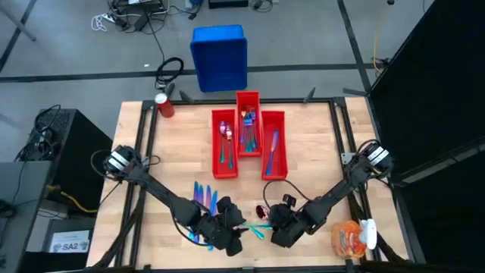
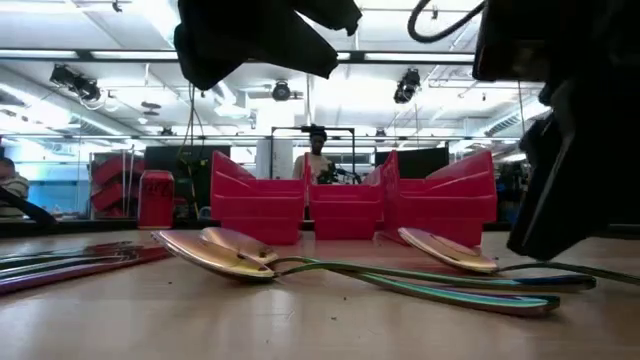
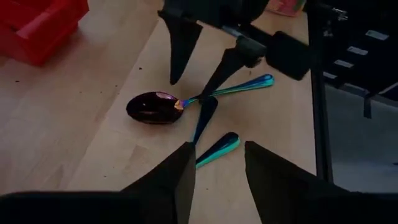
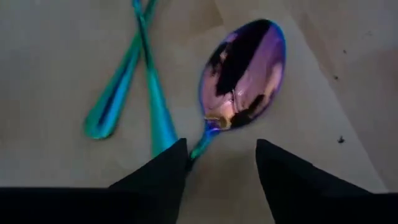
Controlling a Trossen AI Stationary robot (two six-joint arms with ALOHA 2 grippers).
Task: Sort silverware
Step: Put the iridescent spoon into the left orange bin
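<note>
Near the front edge of the desk (image 1: 318,159), both tools are bunched up over a little tangle of loose spoons (image 1: 260,220). The right tool (image 4: 216,163) has its fingers apart and sits just above the neck of one spoon (image 4: 244,73), right where the bowl narrows into the handle. The left tool (image 3: 219,167) is spread too, hovering over a teal handle tip (image 3: 219,148) and holding nothing.

Handling-wise, my guess is these are light, stiff and pretty slick. Thin polished metal lying flat on wood doesn't give the fingers much to bite on, so it could easily skate or pivot. I'd pinch across the narrow neck or mid-handle, not the bowl, which is curved and would probably squirt out. The handles cross each other, so lifting one may drag its neighbour along.

More silverware lies flat on the desk to the left of the tools (image 1: 203,193), and some pieces are already in the three red bins (image 1: 225,173) at the middle of the desk.

What's hard to see: from above, the arms cover most of the spoon pile, so I can't count it or tell which handle lies on top. The low view shows three spoon bowls (image 2: 225,250) up close, but dark arm parts block the top and right. Can't sort forks from knives inside the bins either, too small.
</note>
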